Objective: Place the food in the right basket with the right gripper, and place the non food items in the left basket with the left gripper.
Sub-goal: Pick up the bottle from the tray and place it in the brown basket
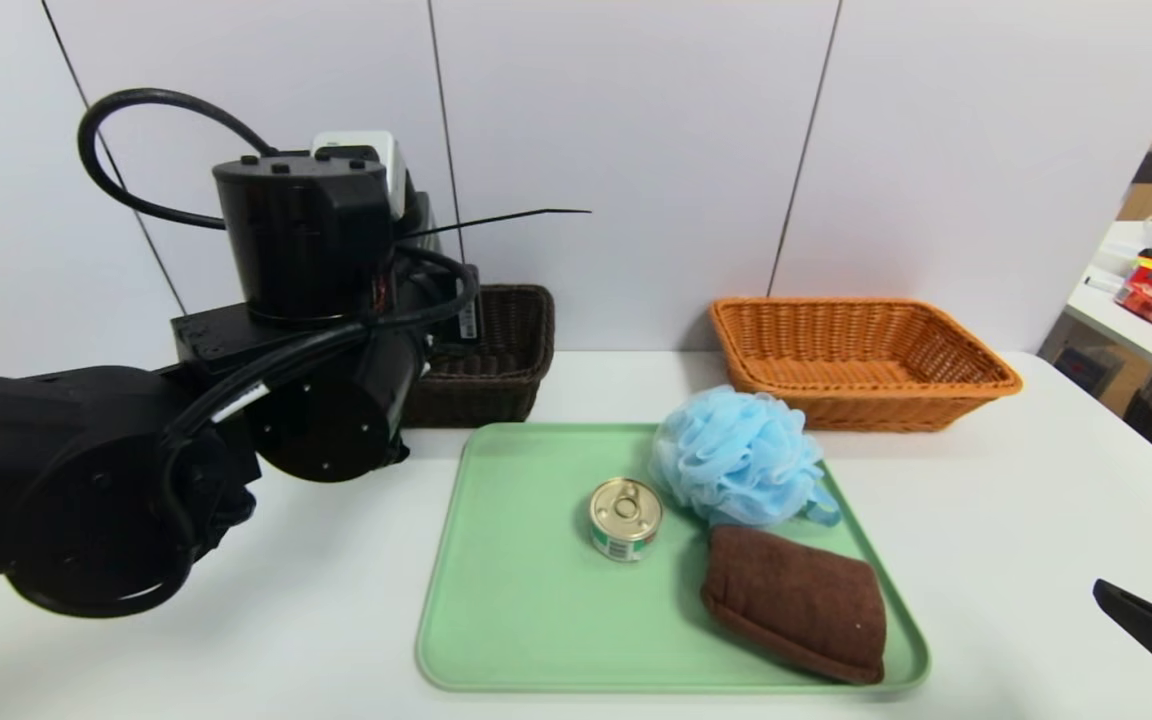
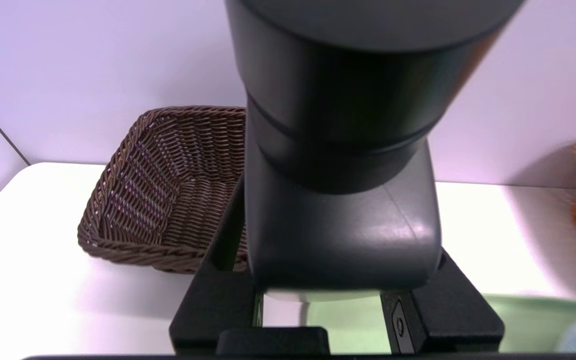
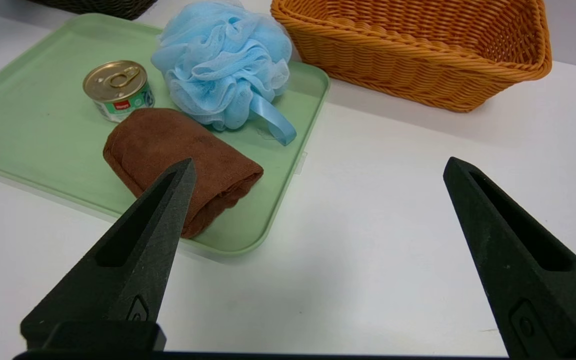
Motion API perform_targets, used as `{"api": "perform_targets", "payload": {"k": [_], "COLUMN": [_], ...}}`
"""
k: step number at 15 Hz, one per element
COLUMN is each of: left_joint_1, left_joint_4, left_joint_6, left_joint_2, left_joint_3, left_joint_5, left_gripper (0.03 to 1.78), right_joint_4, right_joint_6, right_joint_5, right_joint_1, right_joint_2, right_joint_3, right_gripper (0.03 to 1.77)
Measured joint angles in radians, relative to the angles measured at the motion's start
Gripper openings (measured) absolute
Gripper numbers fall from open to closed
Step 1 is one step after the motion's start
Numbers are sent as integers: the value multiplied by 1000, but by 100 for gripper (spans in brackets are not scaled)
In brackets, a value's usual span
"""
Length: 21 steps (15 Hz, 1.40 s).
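The left gripper (image 2: 320,300), clenched on the black bottle (image 2: 343,215), is beside the left basket (image 2: 158,190), while the right gripper (image 3: 318,170) is released at lower right of the head view.

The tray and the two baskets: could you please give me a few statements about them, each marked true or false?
1. The tin can stands on the green tray. True.
2. The left gripper holds a black bottle. True.
3. The orange basket contains the blue bath pouf. False: the pouf lies on the tray and that basket looks empty.
4. The right gripper is shut on the brown towel. False: it is open, beside the tray.
5. The dark basket holds a towel. False: what shows of it is empty.
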Motion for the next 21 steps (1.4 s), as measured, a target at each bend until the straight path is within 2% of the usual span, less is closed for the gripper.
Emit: {"api": "perform_targets", "payload": {"k": [9,17,21], "left_joint_1": [204,277,306], "left_joint_4": [-4,69,105], "left_joint_6": [0,0,-3], "left_joint_2": [272,431,480], "left_joint_3": [-249,-388,-423], "left_joint_5": [-90,-185,-188], "left_gripper": [64,64,64], "right_joint_4": [0,0,0], "right_joint_6": [-2,-14,-17], "right_joint_5": [0,0,0], "right_joint_1": [0,0,0], "right_joint_2": [1,1,3], "right_joint_3": [-1,1,3], "right_gripper": [171,171,171]}}
